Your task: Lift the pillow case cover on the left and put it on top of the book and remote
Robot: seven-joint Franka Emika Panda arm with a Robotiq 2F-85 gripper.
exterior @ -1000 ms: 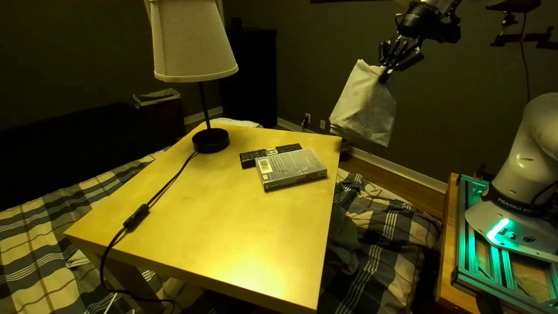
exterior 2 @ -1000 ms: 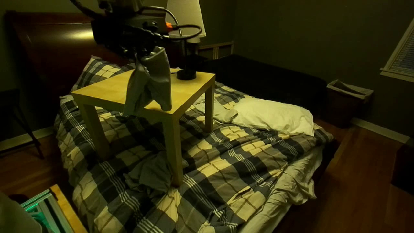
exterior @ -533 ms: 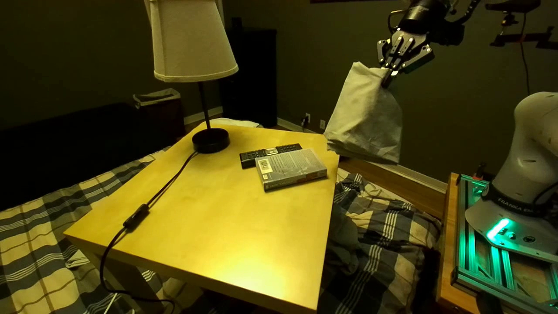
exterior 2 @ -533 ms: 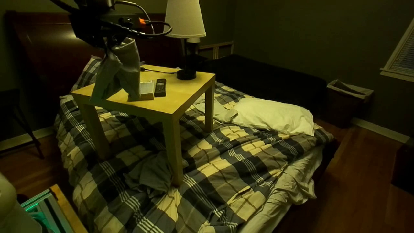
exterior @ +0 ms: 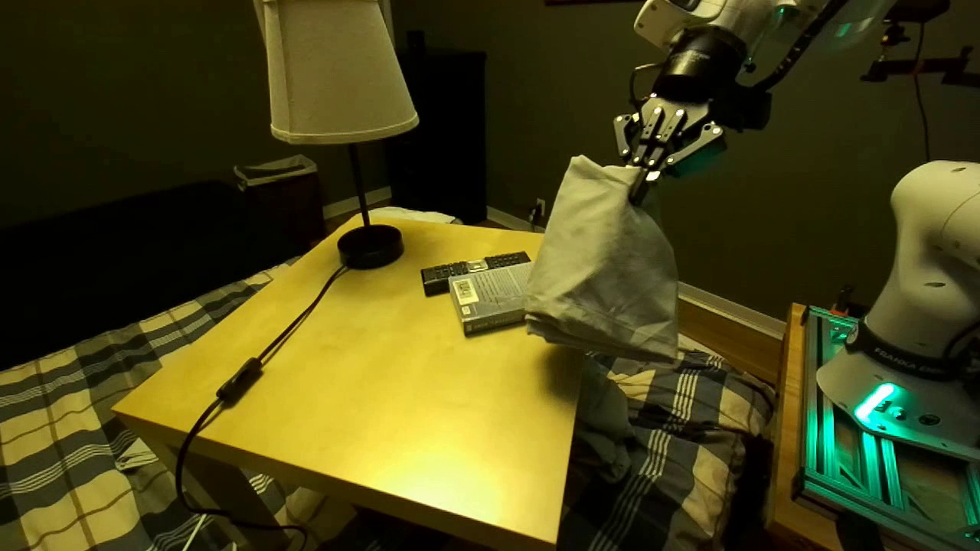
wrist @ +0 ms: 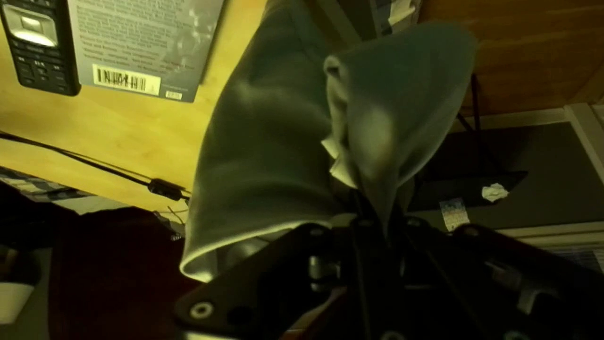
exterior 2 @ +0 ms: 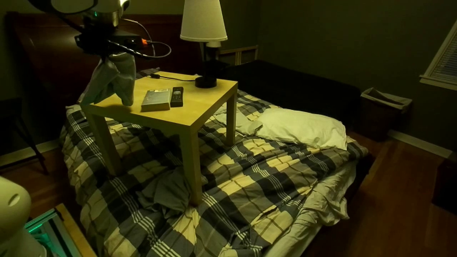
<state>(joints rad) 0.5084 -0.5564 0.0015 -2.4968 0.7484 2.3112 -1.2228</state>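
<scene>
Exterior view, pretty much what I see standing here: a plaid-covered bed (exterior 2: 264, 185) with a table (exterior 2: 198, 100) standing right on it, I'm guessing to bring the job up to a reachable height. Lamp (exterior: 337, 73) is parked near one corner, probably so it's out of the way. The pillow case cover (exterior: 601, 268) is in the air, hanging loose by an edge of the table; can't tell if its hem brushes the top. Held up high like that it should drape on the way down, though I'd bet on it landing bunched. The gripper (exterior: 640, 187) is clamped narrow on a pinch of the cloth, which makes sense for something this floppy. Book (exterior: 490, 297) lies flat, and the cover hangs beside it, not over it, so a sideways shift looks needed before letting go. Remote (exterior 2: 177, 96) sits right next to the book (touching? can't tell), so they're basically one target imo.
</scene>
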